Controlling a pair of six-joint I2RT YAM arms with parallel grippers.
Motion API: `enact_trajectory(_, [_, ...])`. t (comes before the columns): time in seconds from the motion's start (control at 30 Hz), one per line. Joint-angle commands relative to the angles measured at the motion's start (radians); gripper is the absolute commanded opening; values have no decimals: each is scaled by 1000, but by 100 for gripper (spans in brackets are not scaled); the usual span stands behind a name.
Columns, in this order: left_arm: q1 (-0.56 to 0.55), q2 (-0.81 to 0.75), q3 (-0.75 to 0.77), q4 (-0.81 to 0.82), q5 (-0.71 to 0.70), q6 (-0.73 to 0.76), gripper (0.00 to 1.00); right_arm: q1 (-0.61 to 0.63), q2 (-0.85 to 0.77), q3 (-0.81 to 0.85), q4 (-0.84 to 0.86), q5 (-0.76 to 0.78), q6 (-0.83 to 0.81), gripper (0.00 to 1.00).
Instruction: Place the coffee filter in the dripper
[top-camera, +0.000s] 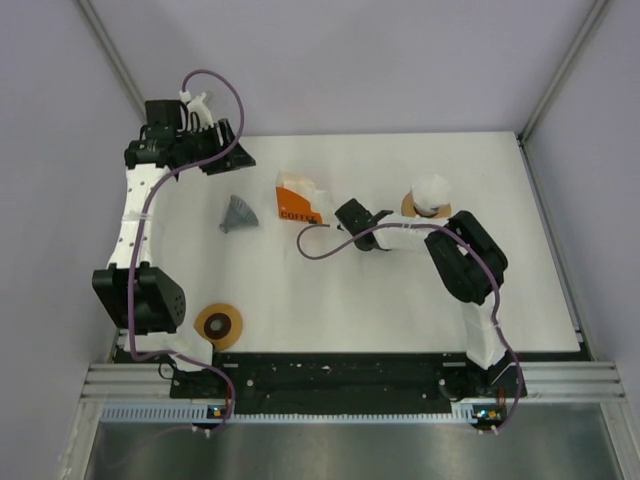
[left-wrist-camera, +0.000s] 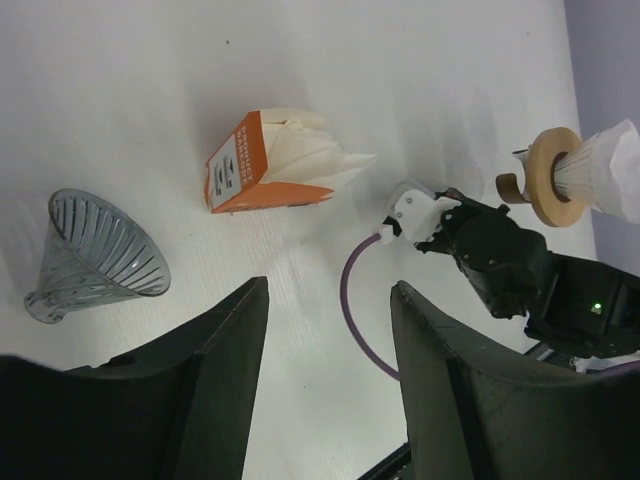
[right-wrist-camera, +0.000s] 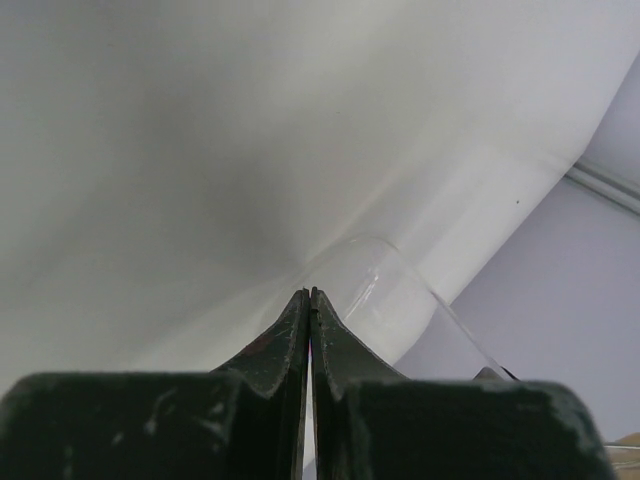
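Fanning out of an orange cardboard carton (left-wrist-camera: 240, 170): coffee filters (left-wrist-camera: 315, 150), white, pleated, soft-edged, near mid-table. Just left of the carton, grey dripper (left-wrist-camera: 95, 255): translucent ribbed cone, tipped on its side, apart from the box. Right of the carton, right gripper (right-wrist-camera: 308, 295): matte black fingers pressed flat together, nothing visible between them. Left gripper (left-wrist-camera: 330, 300) at far-left corner, jaws spread wide, holding nothing. Beside the right arm, second cone (left-wrist-camera: 610, 170) with round wooden collar (left-wrist-camera: 550, 175), white paper seated inside. Flat wooden ring (top-camera: 218, 323) at near-left edge.
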Motion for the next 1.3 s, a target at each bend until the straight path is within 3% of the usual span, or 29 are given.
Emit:
enact_trajectory(0.0, [11,-60,58,-87,-92,145,58,-29,-70,9,31,25,4,0])
enact_trajectory(0.27, [33,-161,52,-234,-278,340,61,4,-130,70,-11,-48,78,0])
enact_trajectory(0.43, [108,-233,-14,-342,-416,447,63,81,-215,98,-11,-142,121,0])
enact_trajectory(0.6, [249,-342,-138,-351,-488,503,70,127,-303,119,-55,-186,197,28])
enact_trajectory(0.83, [422,-443,-376,-276,-636,570,77,175,-445,84,-121,-284,289,52])
enact_trajectory(0.93, [516,-449,-454,-187,-720,590,80,178,-516,41,-112,-373,349,56])
enact_trajectory(1.07, [599,-429,-482,-210,-666,618,80,181,-599,-14,-92,-459,384,58])
enact_trajectory(1.27, [689,-436,-566,-150,-659,667,74,179,-654,-66,-77,-469,406,59])
